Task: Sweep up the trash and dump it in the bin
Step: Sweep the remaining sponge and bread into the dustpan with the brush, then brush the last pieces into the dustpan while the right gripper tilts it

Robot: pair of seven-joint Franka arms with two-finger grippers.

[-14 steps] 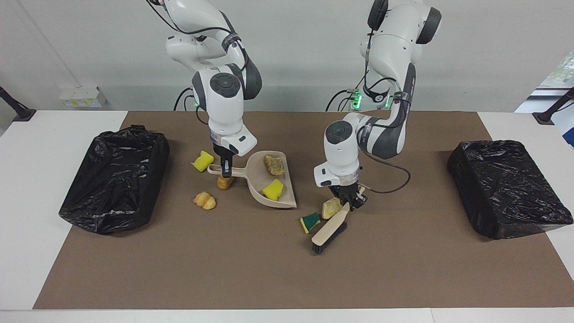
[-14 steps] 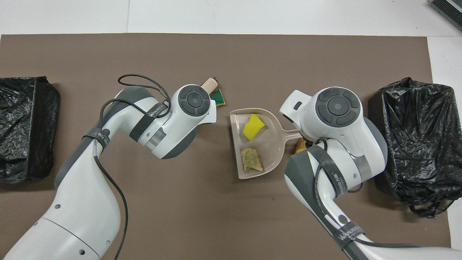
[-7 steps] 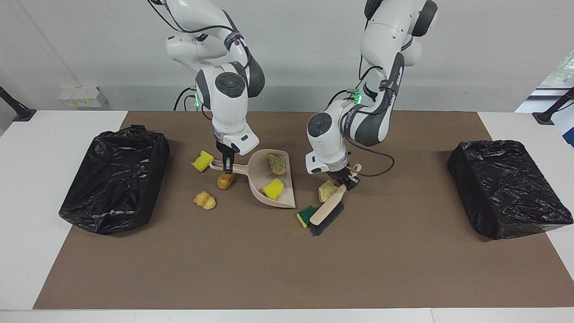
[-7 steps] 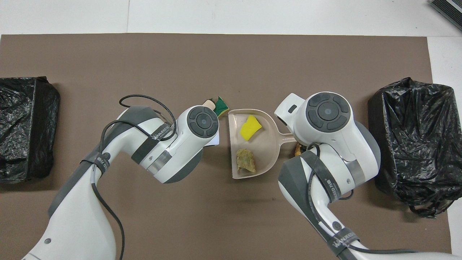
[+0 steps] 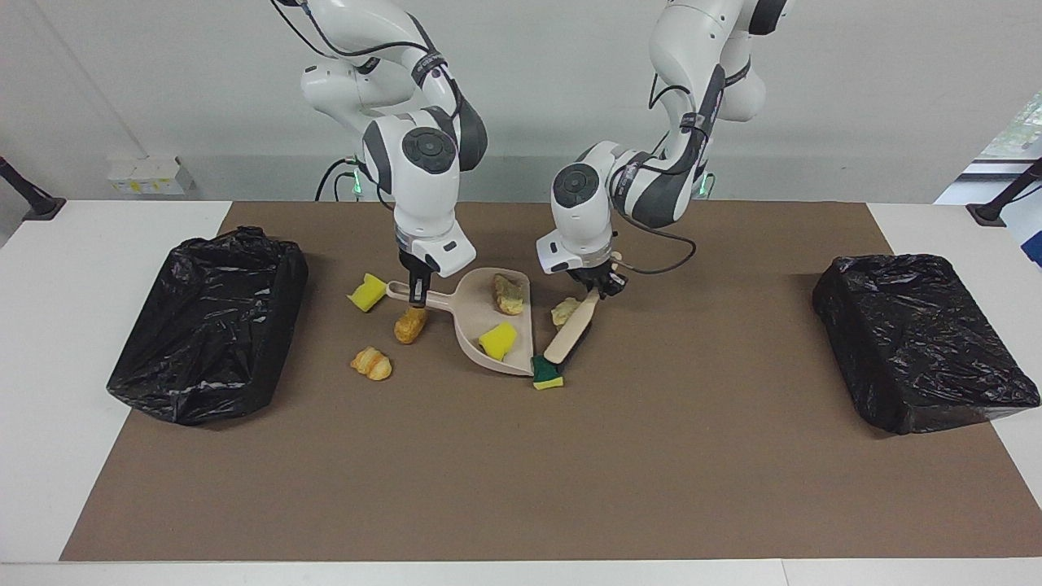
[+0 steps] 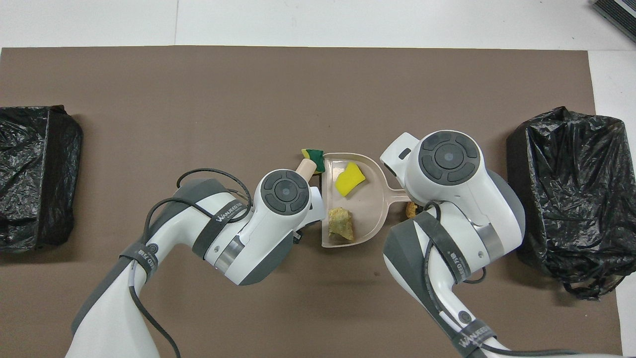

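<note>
My right gripper point(image 5: 417, 295) is shut on the handle of the beige dustpan point(image 5: 472, 313), which rests on the mat. In the pan lie a yellow sponge chunk point(image 5: 496, 340) and a brown bread piece point(image 5: 509, 295). My left gripper point(image 5: 601, 285) is shut on the brush point(image 5: 570, 330), whose bristles press a green-faced sponge point(image 5: 547, 374) and a pale bread piece point(image 5: 564, 312) against the pan's open edge. Beside the pan's handle lie more trash bits: a yellow sponge point(image 5: 368, 291), a pastry point(image 5: 409, 324) and a croissant point(image 5: 371, 363). From overhead, the pan point(image 6: 373, 199) and green sponge point(image 6: 314, 153) show between my wrists.
An open bin lined with a black bag point(image 5: 212, 321) stands at the right arm's end of the brown mat. A second black-bagged bin point(image 5: 920, 338) stands at the left arm's end. A cable hangs from the left wrist over the mat.
My left gripper has swept the brush toward the dustpan, pushing the green-faced sponge and the pale bread piece up to its open edge. The right gripper and pan shifted slightly toward the robots.
</note>
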